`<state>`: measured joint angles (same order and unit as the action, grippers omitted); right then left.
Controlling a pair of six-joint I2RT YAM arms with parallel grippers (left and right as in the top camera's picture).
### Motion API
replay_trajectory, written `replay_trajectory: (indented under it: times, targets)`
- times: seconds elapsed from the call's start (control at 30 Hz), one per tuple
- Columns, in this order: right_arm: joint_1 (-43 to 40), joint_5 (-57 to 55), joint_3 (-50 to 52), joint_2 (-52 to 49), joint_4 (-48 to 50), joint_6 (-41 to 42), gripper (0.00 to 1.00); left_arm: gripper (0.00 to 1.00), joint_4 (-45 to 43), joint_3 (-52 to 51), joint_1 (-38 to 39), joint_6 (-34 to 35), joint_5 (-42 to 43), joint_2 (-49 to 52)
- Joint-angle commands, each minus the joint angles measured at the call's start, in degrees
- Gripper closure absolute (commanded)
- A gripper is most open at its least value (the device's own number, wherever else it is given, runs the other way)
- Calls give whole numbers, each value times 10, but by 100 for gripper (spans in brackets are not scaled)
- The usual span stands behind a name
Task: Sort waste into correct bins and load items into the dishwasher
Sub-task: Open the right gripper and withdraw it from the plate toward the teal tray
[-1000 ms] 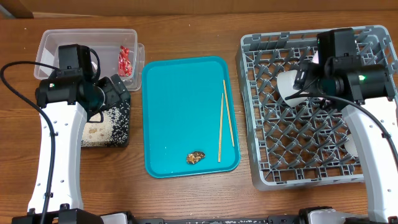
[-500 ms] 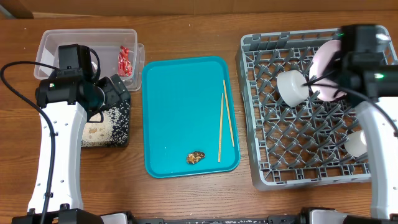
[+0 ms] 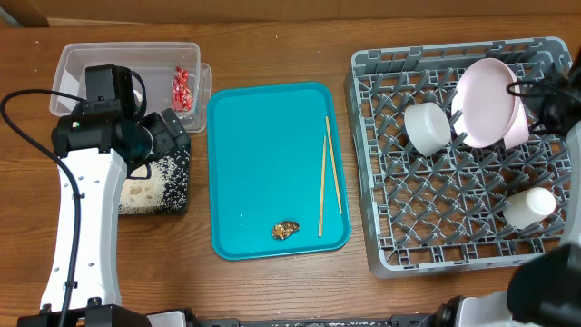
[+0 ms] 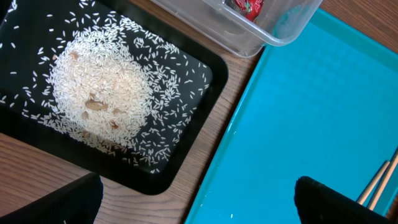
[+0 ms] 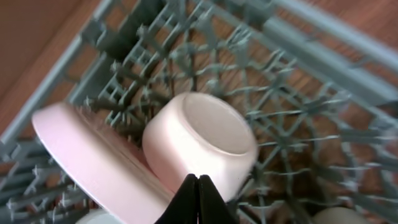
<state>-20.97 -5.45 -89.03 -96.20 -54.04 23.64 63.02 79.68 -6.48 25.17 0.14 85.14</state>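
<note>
The grey dishwasher rack [image 3: 454,227] at the right holds a pale pink plate [image 3: 490,102] leaning on edge, an upturned white bowl [image 3: 427,127] beside it and a small bowl [image 3: 529,207] near the front right. My right gripper [image 5: 199,183] is shut on nothing, hovering at the right edge of the rack, beside the plate [image 5: 93,155]. Two chopsticks [image 3: 329,177] and a brown food scrap [image 3: 287,230] lie on the teal tray [image 3: 263,163]. My left gripper [image 4: 199,205] is open and empty over the gap between the black tray [image 4: 186,168] of rice [image 4: 99,93] and the teal tray.
The clear tub [image 3: 127,56] at the back left holds a red wrapper [image 3: 182,87]. The left arm [image 3: 86,182] covers part of the tub and the black tray [image 3: 177,195]. The right arm [image 3: 556,100] shows only at the right edge.
The right gripper has gone from open to shut, and its arm has pulled back from over the rack to the right edge, uncovering the plate and bowl. The left arm has stayed still.
</note>
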Motion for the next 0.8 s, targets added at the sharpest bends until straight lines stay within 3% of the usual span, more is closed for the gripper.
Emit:
replay_trajectory:
  times: [0.0, 0.2, 0.77]
  targets:
    - [2, 110, -7, -29, 10, -57, 96, 0, 0, 12, -1, 6, -7, -10]
    - [2, 297, -7, -49, 2, -186, 96, 0, 0, 12, -1, 6, -7, -10]
    - [3, 228, -7, -26, -28, -185, 91, 0, 0, 12, -1, 6, -7, -10]
